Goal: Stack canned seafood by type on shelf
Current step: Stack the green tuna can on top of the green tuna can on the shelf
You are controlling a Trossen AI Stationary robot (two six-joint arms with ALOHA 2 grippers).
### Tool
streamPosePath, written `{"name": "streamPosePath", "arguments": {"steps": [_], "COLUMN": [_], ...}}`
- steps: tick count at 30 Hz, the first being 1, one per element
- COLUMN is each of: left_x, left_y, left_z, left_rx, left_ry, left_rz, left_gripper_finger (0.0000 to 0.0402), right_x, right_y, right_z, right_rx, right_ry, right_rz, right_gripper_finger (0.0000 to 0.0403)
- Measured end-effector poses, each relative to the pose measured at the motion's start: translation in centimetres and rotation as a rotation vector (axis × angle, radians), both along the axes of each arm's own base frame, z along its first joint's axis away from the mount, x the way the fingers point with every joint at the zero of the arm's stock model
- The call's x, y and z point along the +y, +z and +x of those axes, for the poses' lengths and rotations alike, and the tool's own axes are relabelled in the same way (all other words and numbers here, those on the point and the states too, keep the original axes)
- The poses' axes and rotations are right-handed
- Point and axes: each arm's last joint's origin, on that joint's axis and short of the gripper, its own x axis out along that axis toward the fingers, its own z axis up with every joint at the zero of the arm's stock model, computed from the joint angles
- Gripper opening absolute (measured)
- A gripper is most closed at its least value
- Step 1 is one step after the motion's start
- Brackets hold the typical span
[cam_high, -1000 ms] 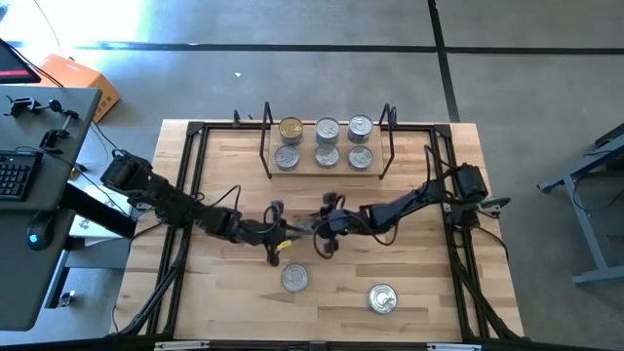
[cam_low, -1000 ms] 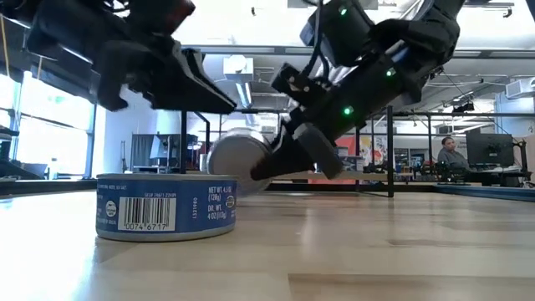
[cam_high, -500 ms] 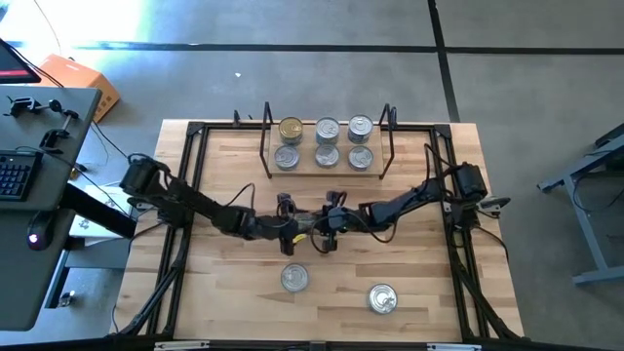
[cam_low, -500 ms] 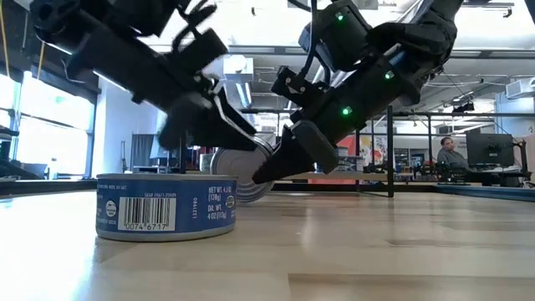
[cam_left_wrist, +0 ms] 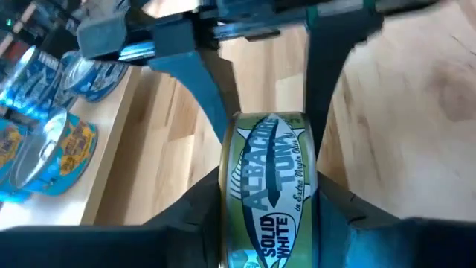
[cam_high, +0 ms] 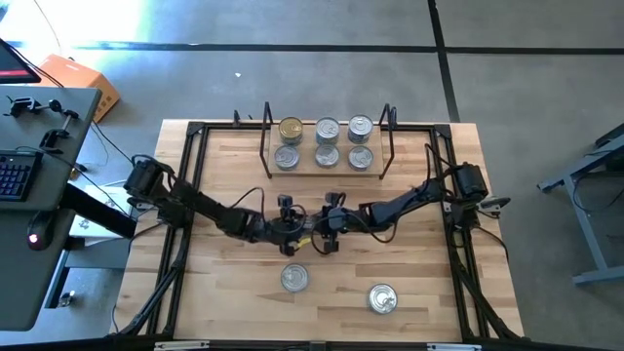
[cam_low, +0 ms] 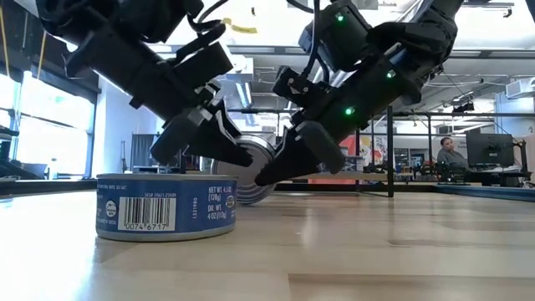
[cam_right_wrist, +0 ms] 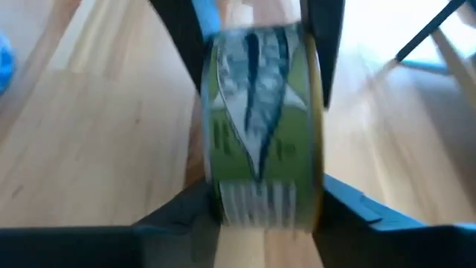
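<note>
High view: shelf [cam_high: 327,172] at the far middle of the table [cam_high: 224,297], six tins on it in two rows of three, one gold-lidded tin [cam_high: 291,129] at the back left, the other five silver; two more silver-lidded tins loose on the near part of the table, one [cam_high: 294,279] near centre, one [cam_high: 382,298] nearer the right; left gripper [cam_high: 291,223] and right gripper [cam_high: 330,223] meet mid-table, tips facing each other, just apart from the shelf's front edge; what sits between them is too small to read here.

Low view: blue-labelled tin [cam_low: 166,206] flat on the table in the foreground; behind it both grippers slope down toward one silver-faced tin [cam_low: 248,163] standing on edge, lifted just off the wood or barely touching, cannot tell which.

Left wrist view: green tin [cam_left_wrist: 268,186] labelled albacore tuna on edge between this arm's own fingers [cam_left_wrist: 195,216], fingers against both flat faces; the other arm's fingers [cam_left_wrist: 204,82] close on the same tin from the far side; blue-labelled shelf tins [cam_left_wrist: 44,145] off to one side.

Right wrist view: same green tin [cam_right_wrist: 260,126], blurred, between this arm's fingers [cam_right_wrist: 175,216], narrow grip on its faces; the left arm's fingers [cam_right_wrist: 178,30] on it from beyond.
</note>
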Motion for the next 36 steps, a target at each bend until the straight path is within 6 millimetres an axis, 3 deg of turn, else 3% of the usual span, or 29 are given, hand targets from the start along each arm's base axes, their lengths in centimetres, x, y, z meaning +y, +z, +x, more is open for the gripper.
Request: {"name": "streamPosePath", "arguments": {"steps": [5, 10, 14, 17, 21, 27, 31, 36], "left_x": [-0.8, -1.0, 0.1, 2.2, 6.6, 12.7, 14.4, 14.6], "left_y": [0.3, 1.5, 3.3, 4.7, 5.4, 5.2, 5.2, 5.0], "left_z": [-0.7, -1.8, -2.0, -1.7, -1.2, -1.5, -1.9, -2.0], "left_rx": [0.030, 0.055, 0.055, 0.073, 0.163, 0.243, 0.252, 0.271], "left_ry": [-0.006, 0.044, 0.136, 0.177, 0.230, 0.290, 0.328, 0.332], "left_rz": [0.042, 0.179, 0.375, 0.476, 0.567, 0.530, 0.512, 0.504], "left_gripper_finger": [0.0121, 0.0121, 0.0127, 0.0127, 0.0127, 0.0127, 0.0129, 0.0150], "right_x": [-0.1, 0.3, 0.9, 1.4, 1.5, 1.5, 1.5, 1.5], "right_y": [1.8, 4.1, 4.9, 4.9, 4.9, 4.9, 4.9, 4.9], "right_z": [-1.6, -3.9, -5.0, -5.1, -5.0, -5.0, -5.0, -5.0], "right_rx": [0.098, 0.186, 0.186, 0.177, 0.167, 0.164, 0.163, 0.162], "right_ry": [-0.062, -0.181, -0.252, -0.265, -0.270, -0.272, -0.274, -0.274], "right_rz": [0.062, 0.014, -0.066, -0.099, -0.104, -0.103, -0.100, -0.100], "right_gripper_finger": [0.0215, 0.0224, 0.0225, 0.0226, 0.0226, 0.0227, 0.0227, 0.0227]}}
